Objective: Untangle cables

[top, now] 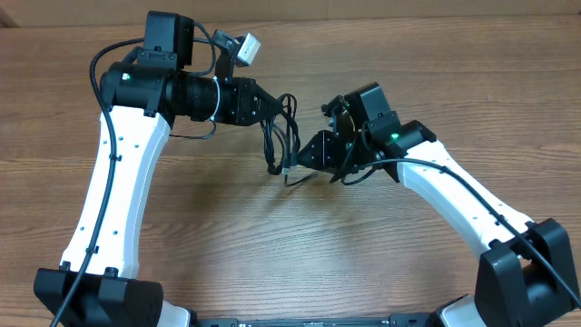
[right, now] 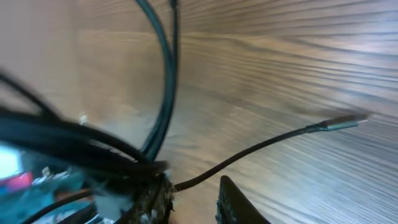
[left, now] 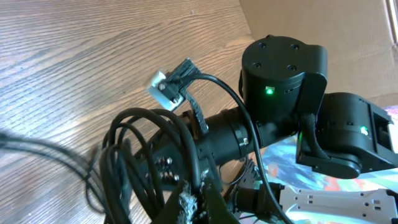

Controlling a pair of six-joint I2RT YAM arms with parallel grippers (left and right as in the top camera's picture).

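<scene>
The cables are thin black cords hanging in loops at the table's middle. One plug end reaches down toward the wood. My left gripper is shut on the top of the loops. In the left wrist view its fingers pinch the cords, and the loops spread out to the left. My right gripper sits just right of the bundle's lower part. In the right wrist view it stands only a little open. One thin cable runs past its left finger out to a silver plug.
Wooden table all around. The right arm's black wrist body is close in front of the left gripper. A white camera on a bracket sits on the left wrist. Both white arm links slope toward the near corners.
</scene>
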